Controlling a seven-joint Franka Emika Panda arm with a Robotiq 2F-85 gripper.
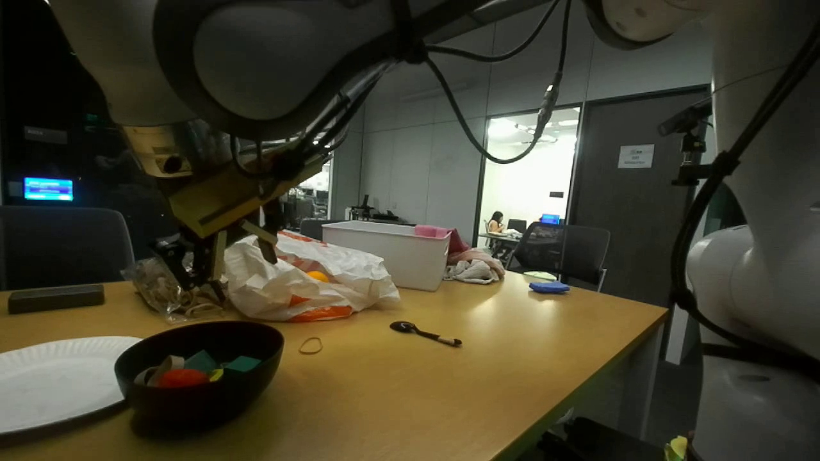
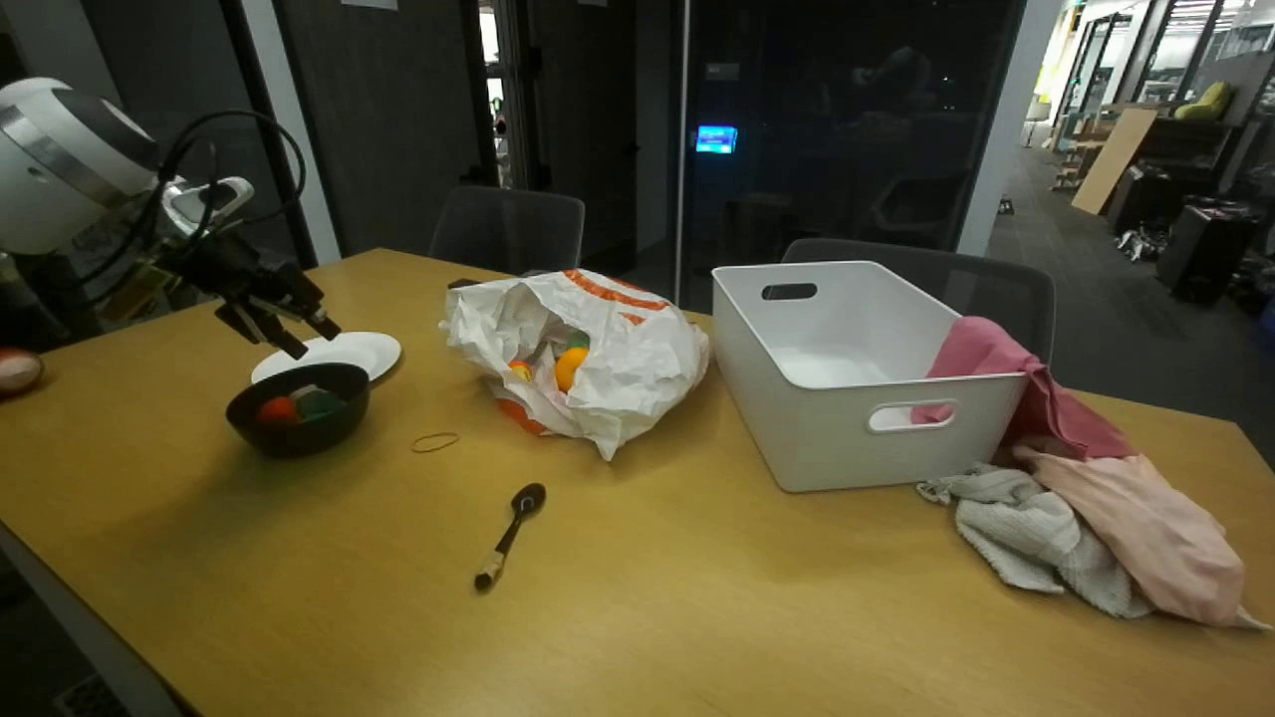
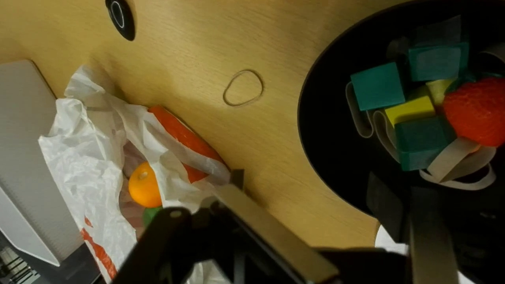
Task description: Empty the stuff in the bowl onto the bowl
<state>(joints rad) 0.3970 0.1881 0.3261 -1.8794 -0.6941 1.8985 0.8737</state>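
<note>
In an exterior view, a crumpled white bag (image 2: 637,344) lies open on the worktop (image 2: 697,597), an orange (image 2: 570,368) inside. From the bag: white bin (image 2: 847,438) at 3 o'clock, cloths (image 2: 1126,528) at 4, spoon (image 2: 510,535) at 7, rubber band (image 2: 430,451) at 8, chair (image 2: 513,229) at 11.

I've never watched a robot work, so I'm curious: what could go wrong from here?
The open tool might tip the bowl while gripping it, spilling the blocks too soon. If the contents go onto the plate, the strawberry could roll over its low rim. The loose bag lies nearby on the table and could perhaps snag the tool.
</note>
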